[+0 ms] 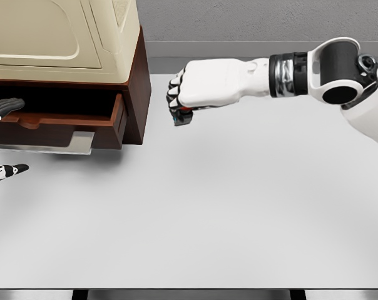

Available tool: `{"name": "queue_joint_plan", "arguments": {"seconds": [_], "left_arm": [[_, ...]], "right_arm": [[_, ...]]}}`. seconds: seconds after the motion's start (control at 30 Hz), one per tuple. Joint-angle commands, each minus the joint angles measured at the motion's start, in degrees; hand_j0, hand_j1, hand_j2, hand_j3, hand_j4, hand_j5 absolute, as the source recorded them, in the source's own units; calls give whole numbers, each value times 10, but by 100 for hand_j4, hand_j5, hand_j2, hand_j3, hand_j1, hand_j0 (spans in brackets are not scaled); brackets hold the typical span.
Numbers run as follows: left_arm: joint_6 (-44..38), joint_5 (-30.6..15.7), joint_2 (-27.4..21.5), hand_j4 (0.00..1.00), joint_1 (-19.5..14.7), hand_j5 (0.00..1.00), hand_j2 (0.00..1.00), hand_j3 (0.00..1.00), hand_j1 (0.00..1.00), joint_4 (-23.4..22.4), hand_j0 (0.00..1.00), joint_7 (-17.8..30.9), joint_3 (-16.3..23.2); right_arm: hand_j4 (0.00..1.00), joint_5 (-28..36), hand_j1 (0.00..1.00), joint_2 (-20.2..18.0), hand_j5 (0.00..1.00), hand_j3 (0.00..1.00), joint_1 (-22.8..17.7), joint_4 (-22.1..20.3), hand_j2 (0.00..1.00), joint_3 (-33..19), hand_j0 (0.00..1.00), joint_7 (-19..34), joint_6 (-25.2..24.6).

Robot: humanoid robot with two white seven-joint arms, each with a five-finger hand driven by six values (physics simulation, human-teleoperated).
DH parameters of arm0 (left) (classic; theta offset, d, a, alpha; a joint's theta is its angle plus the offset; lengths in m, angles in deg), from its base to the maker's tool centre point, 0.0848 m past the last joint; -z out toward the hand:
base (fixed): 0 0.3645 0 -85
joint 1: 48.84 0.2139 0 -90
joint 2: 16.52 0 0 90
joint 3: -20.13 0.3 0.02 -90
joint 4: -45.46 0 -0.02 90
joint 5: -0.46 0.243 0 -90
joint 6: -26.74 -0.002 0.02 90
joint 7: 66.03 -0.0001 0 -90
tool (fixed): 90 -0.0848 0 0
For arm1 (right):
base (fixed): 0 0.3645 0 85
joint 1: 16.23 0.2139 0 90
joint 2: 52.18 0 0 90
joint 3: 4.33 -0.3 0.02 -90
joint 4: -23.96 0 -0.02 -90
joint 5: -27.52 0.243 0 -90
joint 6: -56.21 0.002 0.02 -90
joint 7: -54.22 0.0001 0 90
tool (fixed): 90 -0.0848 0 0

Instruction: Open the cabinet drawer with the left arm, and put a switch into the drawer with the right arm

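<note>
**White table, drawer open, switch in hand**

White table [208,219] fills the frame. Right hand [198,84], upper centre, is clamped on the switch [183,117]. Drawer [70,122] stands open at left, beside the spread left hand [1,140]. Switch may strike the cabinet [136,94] side.

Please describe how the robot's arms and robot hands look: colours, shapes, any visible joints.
The right arm is glossy white with a black-and-silver ringed wrist band and a round black joint. The right robot hand is white with dark fingertips. Of the left robot hand, only dark grey and black-tipped white fingers show.
</note>
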Motion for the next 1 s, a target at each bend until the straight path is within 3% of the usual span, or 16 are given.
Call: {"name": "queue_joint_plan", "arguments": {"seconds": [0.0,0.5,0.73,0.97], "left_arm": [[-1,-4,0,100,0,100,100,100,100,0,100,0,0],[-1,-4,0,100,0,100,100,100,100,0,100,0,0],[-1,-4,0,100,0,100,100,100,100,0,100,0,0],[-1,-4,0,100,0,100,100,100,100,0,100,0,0]], "right_arm": [[39,4,39,14,39,39,3,-1,39,0,39,-1,-2],[36,4,36,92,36,36,68,0,36,61,36,-1,-2],[36,4,36,113,36,36,96,5,36,59,36,-1,-12],[36,3,36,144,36,36,115,38,36,58,36,-1,-13]]}}
